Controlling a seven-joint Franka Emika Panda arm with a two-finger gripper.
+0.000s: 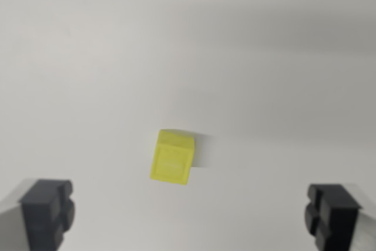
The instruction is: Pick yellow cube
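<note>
Overhead, claw [189, 216] spread wide, nothing held, nothing touched. Dark, blocky, ridged fingers [47, 211] low at the wrist view's left and right edges, matte like rubber or plastic. Yellow cube [171, 157] alone on the pale surface [176, 39], near the middle, a little beyond the fingers and between them, well apart from both. Turned slightly askew; faces flat, edges crisp, slightly translucent plastic look, soft shadow on its right. Surface smooth, plain, off-white.

A plain white tabletop [117, 57] fills the whole wrist view, smooth and unmarked. Soft light falls evenly, with a broad greyer band of shade across the upper right.
</note>
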